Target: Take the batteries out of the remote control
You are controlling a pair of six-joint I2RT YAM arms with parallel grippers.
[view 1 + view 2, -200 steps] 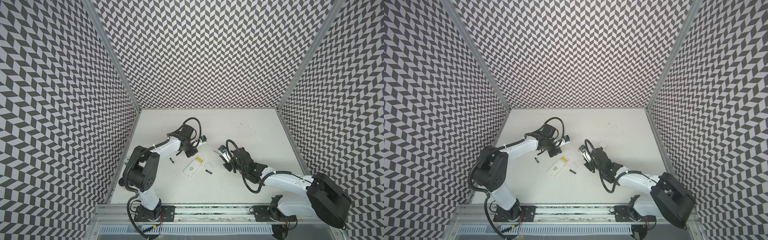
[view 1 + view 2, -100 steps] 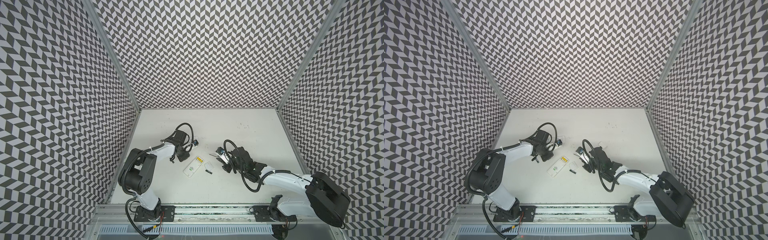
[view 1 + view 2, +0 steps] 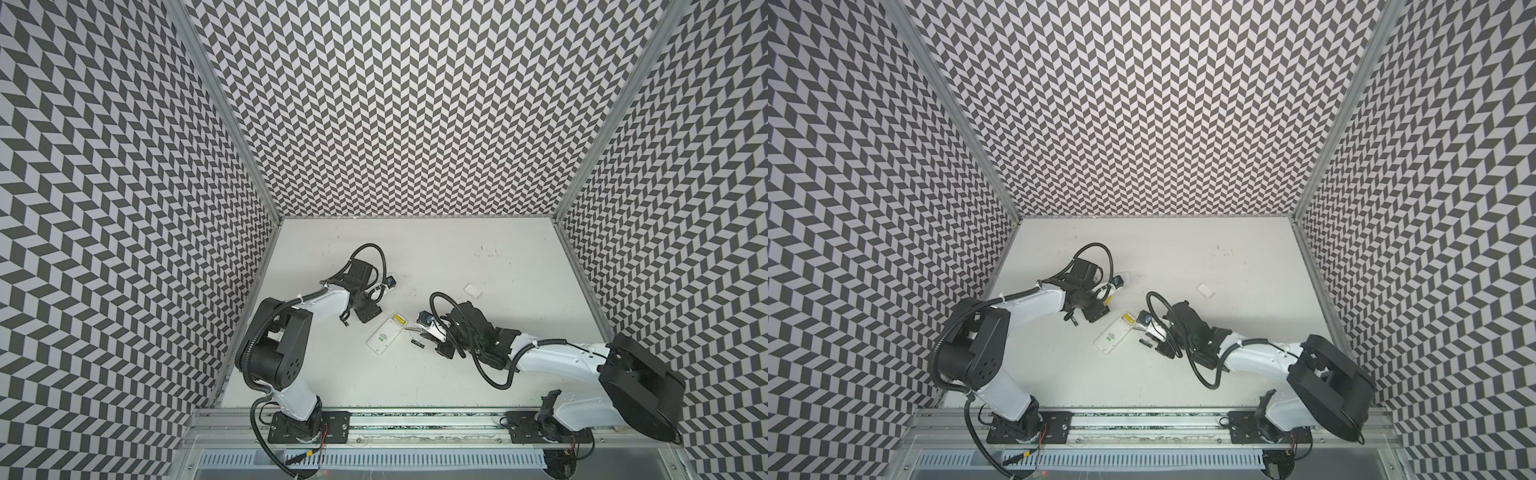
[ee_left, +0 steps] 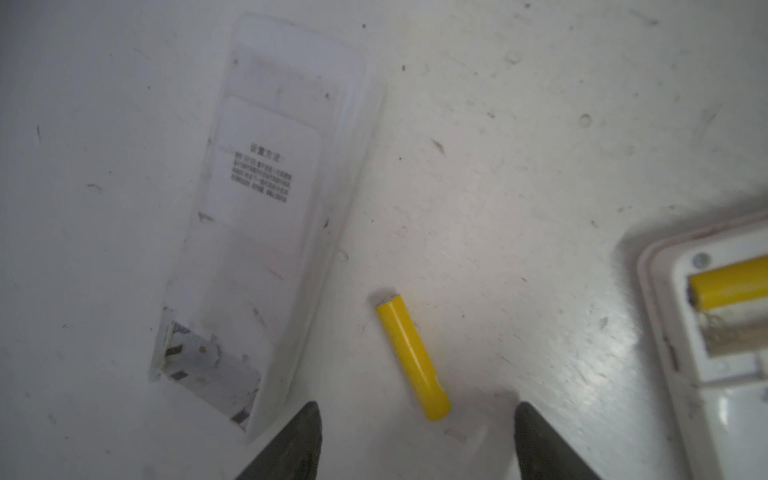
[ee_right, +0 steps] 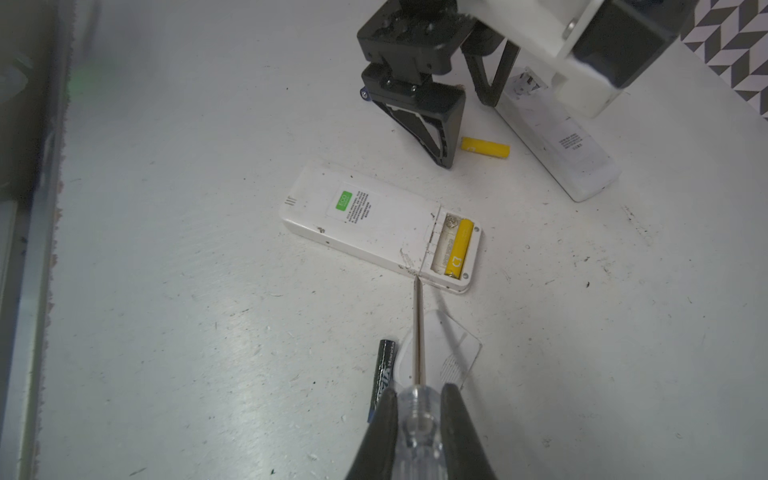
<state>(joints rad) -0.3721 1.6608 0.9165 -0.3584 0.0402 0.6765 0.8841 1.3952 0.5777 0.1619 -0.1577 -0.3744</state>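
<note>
The white remote control [image 3: 383,341] [image 3: 1113,337] [image 5: 374,216] lies back up with its compartment uncovered. One yellow battery [image 5: 458,248] [image 4: 731,286] sits in it beside an empty slot. A second yellow battery [image 4: 411,357] [image 5: 485,147] lies loose on the table between the fingers of my open left gripper [image 4: 415,406] [image 3: 366,319], touching neither. A black battery [image 5: 384,372] [image 3: 417,343] lies by my right gripper [image 5: 417,409] [image 3: 433,341]. That gripper is shut on the clear handle of a screwdriver [image 5: 419,332], whose tip meets the remote's near edge.
Another white remote [image 4: 270,199] [image 5: 559,143] lies next to the left gripper. A translucent battery cover [image 5: 459,353] lies under the screwdriver shaft. A small white cover [image 3: 473,290] [image 3: 1205,289] rests further back on the right. Patterned walls close in three sides.
My left gripper came down toward the left beside the remote and opened, letting go of the yellow battery onto the table. The right gripper edged the screwdriver closer to the remote.
</note>
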